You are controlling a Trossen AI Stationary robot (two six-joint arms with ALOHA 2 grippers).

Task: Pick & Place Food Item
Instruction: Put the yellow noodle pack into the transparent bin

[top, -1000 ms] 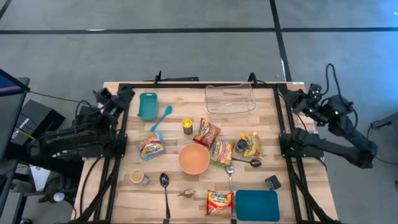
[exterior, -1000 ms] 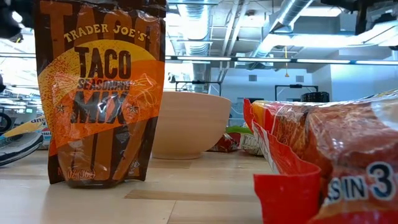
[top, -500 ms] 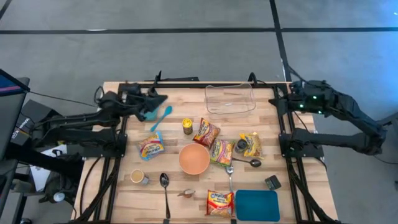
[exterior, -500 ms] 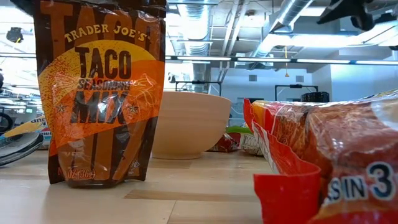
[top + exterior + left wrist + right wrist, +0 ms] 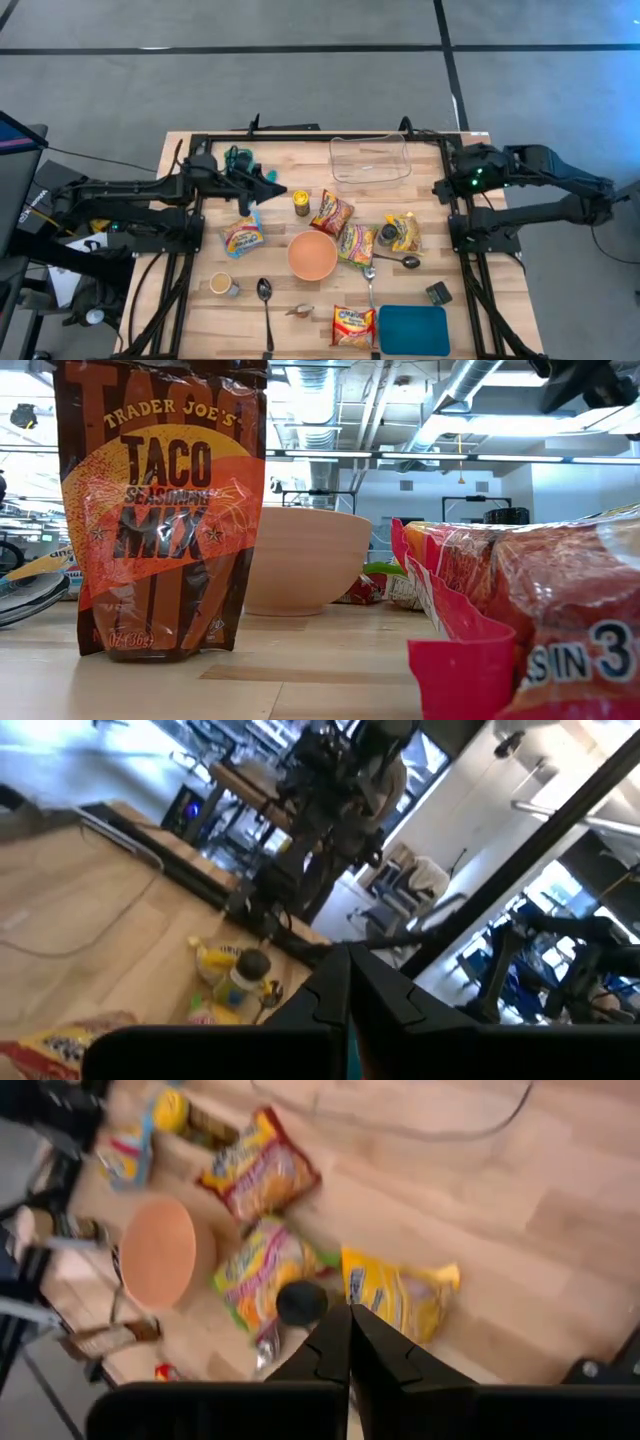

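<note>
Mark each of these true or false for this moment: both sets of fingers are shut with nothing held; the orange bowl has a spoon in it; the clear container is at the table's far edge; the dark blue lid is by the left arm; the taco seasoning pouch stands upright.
1. Both the left gripper and the right gripper have their fingers shut, holding nothing. True.
2. The orange bowl has a spoon in it. False: it is empty; the spoons lie on the table beside it.
3. The clear container sits at the table's far edge. True.
4. The dark blue lid lies by the left arm. False: it is at the near edge, on the right arm's side.
5. The taco seasoning pouch stands upright. True.
</note>
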